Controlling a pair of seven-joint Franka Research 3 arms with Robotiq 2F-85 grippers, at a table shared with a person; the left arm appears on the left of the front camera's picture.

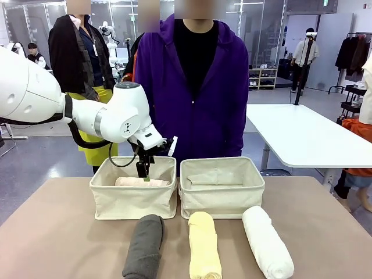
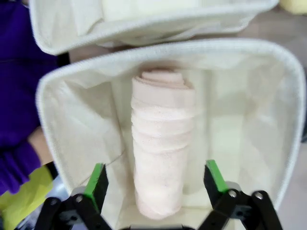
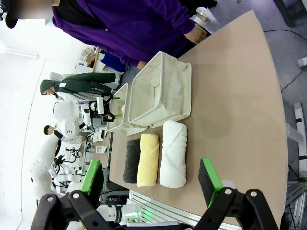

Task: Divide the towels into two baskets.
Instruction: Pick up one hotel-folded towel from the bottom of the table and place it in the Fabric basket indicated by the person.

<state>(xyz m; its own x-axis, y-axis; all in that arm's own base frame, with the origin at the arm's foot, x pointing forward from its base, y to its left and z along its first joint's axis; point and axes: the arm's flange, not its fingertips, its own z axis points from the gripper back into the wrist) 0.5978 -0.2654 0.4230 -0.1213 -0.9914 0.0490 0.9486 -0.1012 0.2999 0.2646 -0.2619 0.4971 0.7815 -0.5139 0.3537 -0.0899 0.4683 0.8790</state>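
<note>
OK, left gripper (image 1: 143, 172) jaws spread, gripping nothing, above pink towel (image 2: 162, 143) lying loose in left basket (image 1: 133, 204) toward far edge of table (image 1: 52, 232). Along near edge, probably for reach: grey towel (image 1: 143, 247), yellow towel (image 1: 204, 244), white towel (image 1: 267, 241); right gripper (image 3: 151, 175) spread too.

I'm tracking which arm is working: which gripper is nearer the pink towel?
Left. The left gripper hangs open just above the pink towel lying in the basket; the right gripper, also open, is far back with the whole table ahead of it.
</note>
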